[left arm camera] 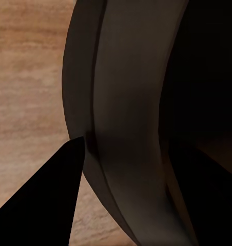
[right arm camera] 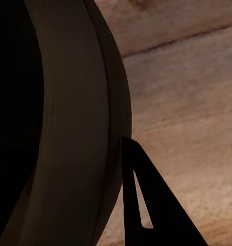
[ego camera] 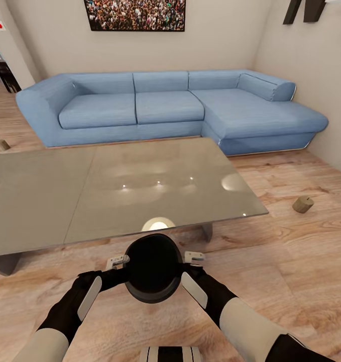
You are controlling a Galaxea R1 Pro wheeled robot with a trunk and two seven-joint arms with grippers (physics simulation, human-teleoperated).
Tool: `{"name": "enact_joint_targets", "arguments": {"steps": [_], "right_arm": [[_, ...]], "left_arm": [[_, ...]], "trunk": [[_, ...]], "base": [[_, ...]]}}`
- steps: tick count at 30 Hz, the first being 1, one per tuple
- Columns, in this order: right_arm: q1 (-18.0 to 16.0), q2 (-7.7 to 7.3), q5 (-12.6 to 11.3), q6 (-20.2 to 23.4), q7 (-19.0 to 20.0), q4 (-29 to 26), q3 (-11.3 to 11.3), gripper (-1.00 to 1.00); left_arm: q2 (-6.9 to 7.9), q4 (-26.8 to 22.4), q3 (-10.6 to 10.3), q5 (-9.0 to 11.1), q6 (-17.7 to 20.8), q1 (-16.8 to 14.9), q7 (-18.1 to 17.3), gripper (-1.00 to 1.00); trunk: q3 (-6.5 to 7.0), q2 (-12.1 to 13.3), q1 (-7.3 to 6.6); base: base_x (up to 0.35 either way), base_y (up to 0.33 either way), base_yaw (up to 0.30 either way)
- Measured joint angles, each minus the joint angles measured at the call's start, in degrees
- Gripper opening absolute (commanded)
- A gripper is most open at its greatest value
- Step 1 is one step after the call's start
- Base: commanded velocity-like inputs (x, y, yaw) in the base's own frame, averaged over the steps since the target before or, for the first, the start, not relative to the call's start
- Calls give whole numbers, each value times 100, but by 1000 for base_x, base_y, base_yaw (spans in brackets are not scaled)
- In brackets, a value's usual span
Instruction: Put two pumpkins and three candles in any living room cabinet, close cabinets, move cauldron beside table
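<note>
Even, bright room light; glare spots on the glossy table (ego camera: 49,201); wrist views dim, slightly soft.

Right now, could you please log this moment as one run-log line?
cauldron: gripped at rim by left gripper and right gripper | position: near table edge | candles on floor: one right, one far left

A blue corner sofa (ego camera: 170,108) is set against the wall at twelve o'clock, under a framed crowd picture (ego camera: 135,14). A grey glossy coffee table (ego camera: 115,188) is stood before it on wooden floor (ego camera: 301,261).
</note>
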Motion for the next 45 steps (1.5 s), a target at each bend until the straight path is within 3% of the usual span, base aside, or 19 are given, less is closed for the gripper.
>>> {"name": "enact_joint_targets", "arguments": {"steps": [29, 45], "right_arm": [[1, -2, -6, 2, 2, 1, 1, -100], [1, -2, -10, 2, -2, 1, 5, -100]], "left_arm": [[-3, 1, 6, -13, 6, -1, -6, -100], [-7, 5, 17, -24, 6, 0, -15, -100]], "trunk": [[0, 0, 0], [-126, -281, 154]], "base": [[8, 0, 0], [0, 0, 0]]}}
